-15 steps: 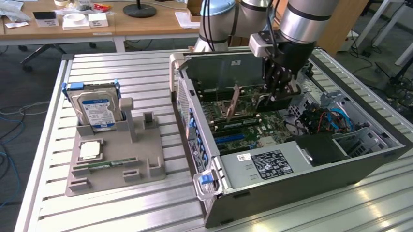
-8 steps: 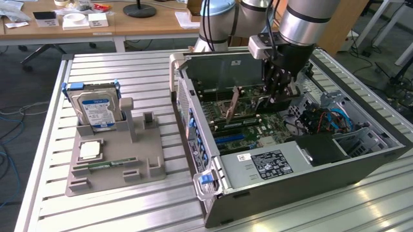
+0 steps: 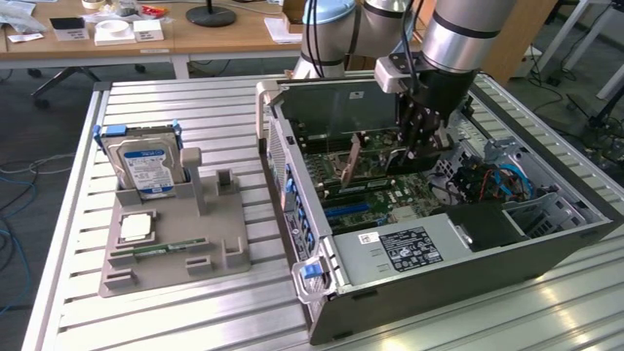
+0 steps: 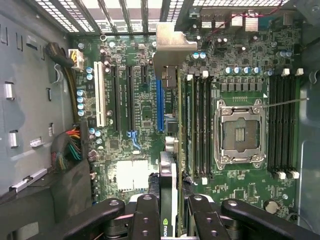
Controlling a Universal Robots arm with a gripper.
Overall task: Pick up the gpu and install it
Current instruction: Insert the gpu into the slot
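Note:
My gripper (image 3: 416, 150) is lowered into the open computer case (image 3: 322, 292), over the motherboard (image 3: 390, 201). It is shut on the gpu (image 4: 170, 165), which I see edge-on in the wrist view: a thin dark card with its silver end bracket (image 4: 172, 47) at the far end, toward the case's rear wall. The black fingers (image 4: 145, 215) press on both faces of the card. The card's edge runs along the blue slot (image 4: 160, 105), between it and the memory slots (image 4: 197, 125). Whether the card touches a slot I cannot tell.
On the exterior view's left, a grey fixture (image 3: 175, 252) holds a silver hard drive (image 3: 146, 164), a square chip (image 3: 137, 227) and a green memory stick (image 3: 161, 248). The power supply (image 3: 410, 248) and cables (image 3: 497, 183) crowd the case. An open CPU socket (image 4: 240, 132) lies beside the card.

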